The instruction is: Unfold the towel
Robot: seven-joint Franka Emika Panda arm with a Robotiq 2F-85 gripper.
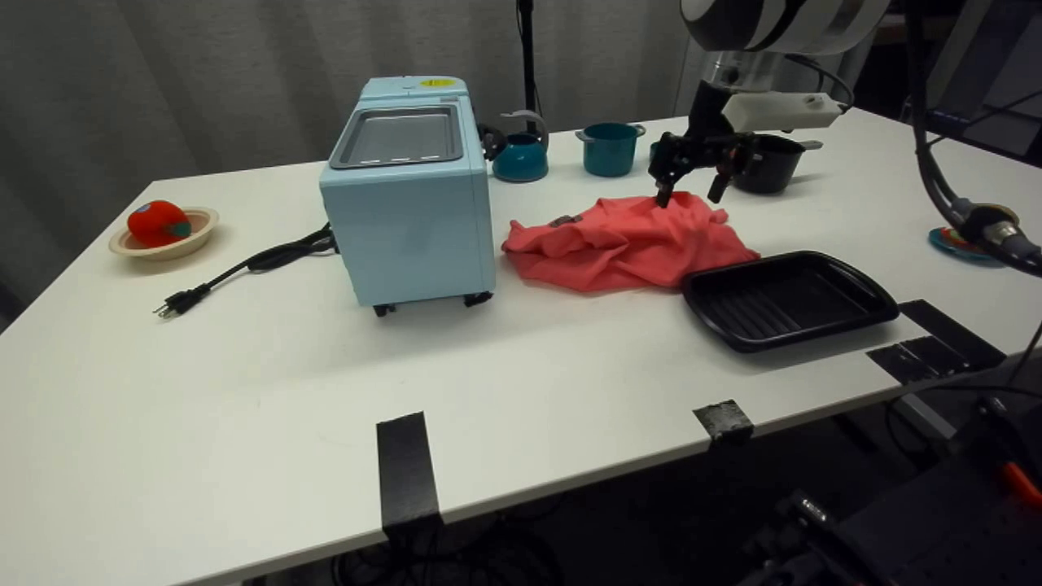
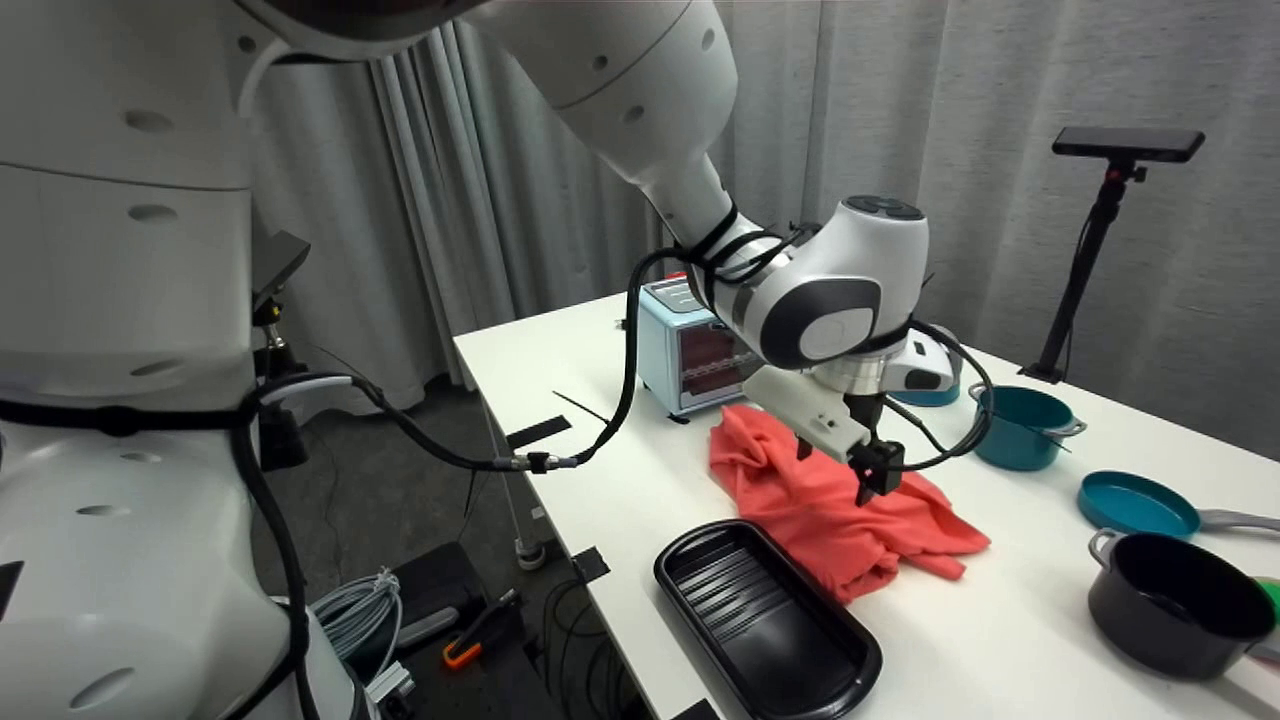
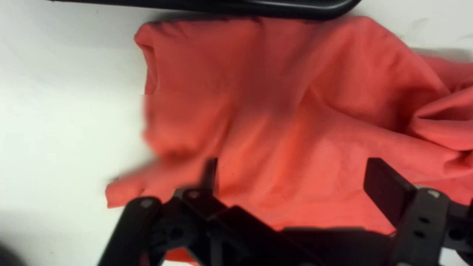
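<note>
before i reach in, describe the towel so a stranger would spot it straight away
On the white table, find the light blue toaster oven. In an exterior view, the towel lies crumpled between it and the black ridged pan, below the open claw. Wrinkled coral-red cloth sets it apart from those blue and black neighbours.

Plenty of room on the near left: the white table (image 1: 269, 423) runs bare right up to the light blue toaster oven (image 1: 407, 228), and that's a tall block, standing just beside the left end of the towel (image 1: 627, 252). Straight in from the near side, there's a lane between oven and black grill pan (image 1: 790, 301). The pan blocks the near right corner, crowding the cloth! Far side, kettle (image 1: 521, 163), teal pot (image 1: 609, 155) and black pot (image 1: 769, 167) stand up, a slim gap between the first two. Overhead, arm (image 1: 781, 24) and gripper (image 1: 690, 195) fill the air above the towel, jaws wide apart, free space between them.
</note>
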